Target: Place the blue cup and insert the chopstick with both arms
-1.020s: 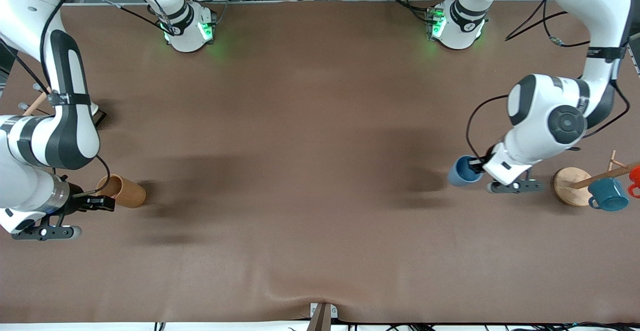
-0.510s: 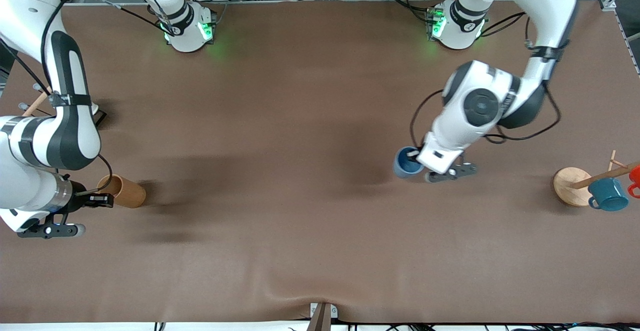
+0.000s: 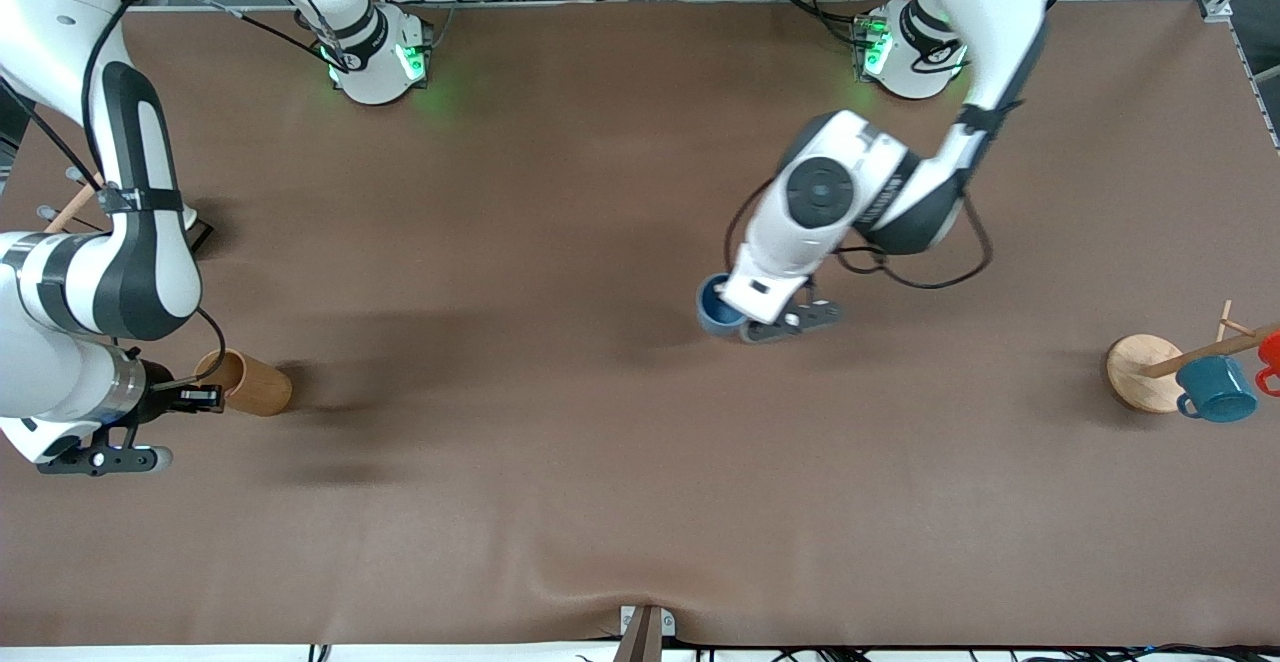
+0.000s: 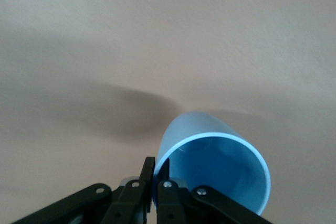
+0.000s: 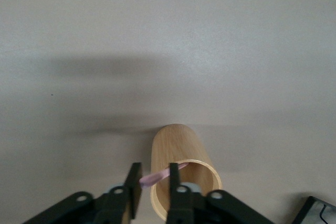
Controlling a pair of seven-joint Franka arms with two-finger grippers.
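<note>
The blue cup [image 3: 712, 308] hangs over the middle of the table, held by its rim in my left gripper [image 3: 737, 316]. In the left wrist view the gripper [image 4: 157, 164] pinches the cup's [image 4: 220, 166] wall, one finger inside and one outside. My right gripper [image 3: 205, 398] is above the mouth of a brown wooden cup [image 3: 252, 386] lying on its side at the right arm's end of the table. In the right wrist view the pink chopstick [image 5: 157, 176] sticks out of the wooden cup [image 5: 181, 163] and crosses the gap between my gripper's [image 5: 154, 170] parted fingers.
A wooden mug rack with a round base [image 3: 1138, 372] stands at the left arm's end, carrying a teal mug [image 3: 1216, 389] and a red item [image 3: 1270, 352]. Another wooden dowel [image 3: 70, 208] shows by the right arm. A bracket [image 3: 645, 630] sits at the table's near edge.
My left arm has carried the blue cup from beside the mug rack toward the middle of the table. My right gripper has stayed above the wooden cup's mouth, shifting only slightly.
</note>
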